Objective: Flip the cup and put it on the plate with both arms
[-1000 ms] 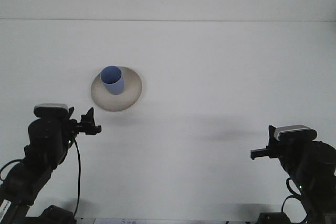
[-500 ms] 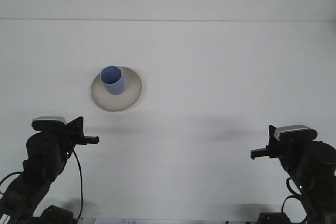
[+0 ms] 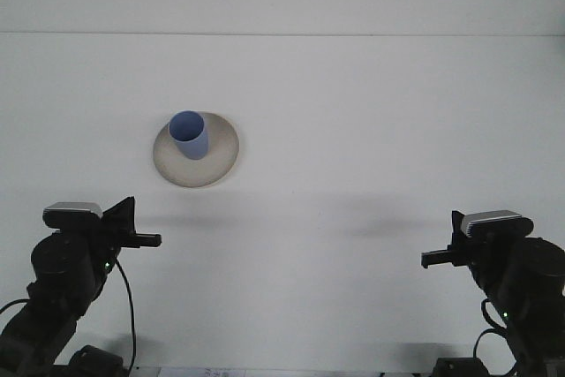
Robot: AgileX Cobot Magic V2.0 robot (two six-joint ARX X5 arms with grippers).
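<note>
A blue cup (image 3: 188,134) stands upright with its mouth up on a round beige plate (image 3: 219,158) at the table's left middle. My left gripper (image 3: 146,237) hangs low at the front left, well below the plate and apart from it. Low at the front right, far from the cup, my right gripper (image 3: 433,259) points left. Neither gripper holds anything. From this angle the spacing of each gripper's tips is hidden.
The white table (image 3: 371,130) runs back to a pale wall line at the top. Black cables trail from the left arm near the front edge.
My left arm has drawn back and down toward the front left corner, away from the plate. The right arm, the cup and the plate have stayed put.
</note>
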